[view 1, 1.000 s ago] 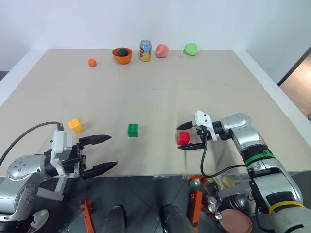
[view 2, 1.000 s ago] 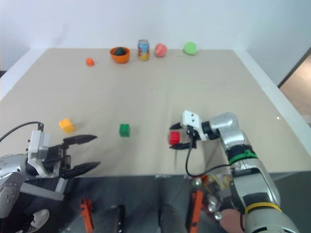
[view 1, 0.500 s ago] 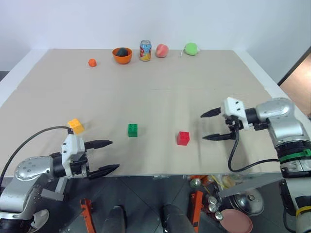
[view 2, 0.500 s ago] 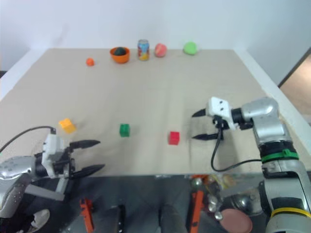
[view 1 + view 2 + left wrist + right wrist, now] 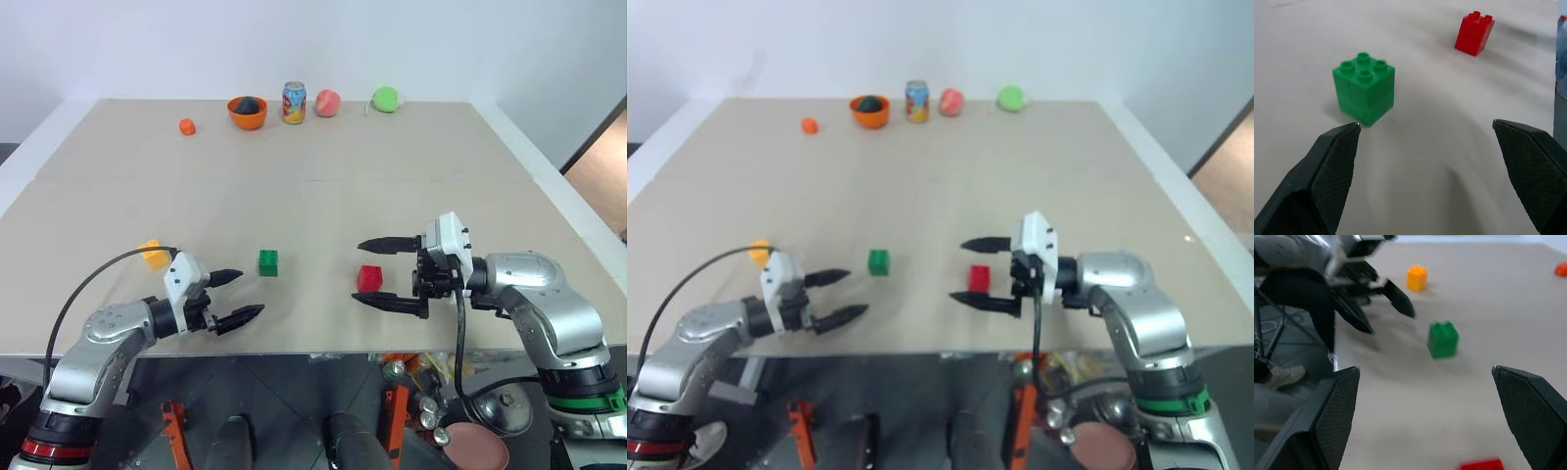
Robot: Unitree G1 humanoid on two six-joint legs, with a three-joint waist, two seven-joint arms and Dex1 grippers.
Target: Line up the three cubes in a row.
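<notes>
Three cubes rest on the beige table (image 5: 313, 196): yellow-orange cube (image 5: 151, 253) at the left, green cube (image 5: 267, 262) in the middle, red cube (image 5: 369, 278) to its right, roughly level with each other. My left gripper (image 5: 247, 294) is open and empty, just short of the green cube (image 5: 1363, 88), pointing toward it. My right gripper (image 5: 358, 271) is open and points left; its fingers straddle the red cube in the head views, but the right wrist view shows that cube (image 5: 1479, 463) low beneath it, apart from the fingers.
Along the table's far edge stand an orange ball (image 5: 186, 125), an orange bowl (image 5: 246, 111) with a dark object in it, a drink can (image 5: 293, 102), a pinkish fruit (image 5: 326, 102) and a green fruit (image 5: 385, 98). The table's front edge runs just below both grippers.
My right gripper left the red cube, swung away right, then came back over it, higher. My left gripper advanced toward the green cube. The cubes stayed put.
</notes>
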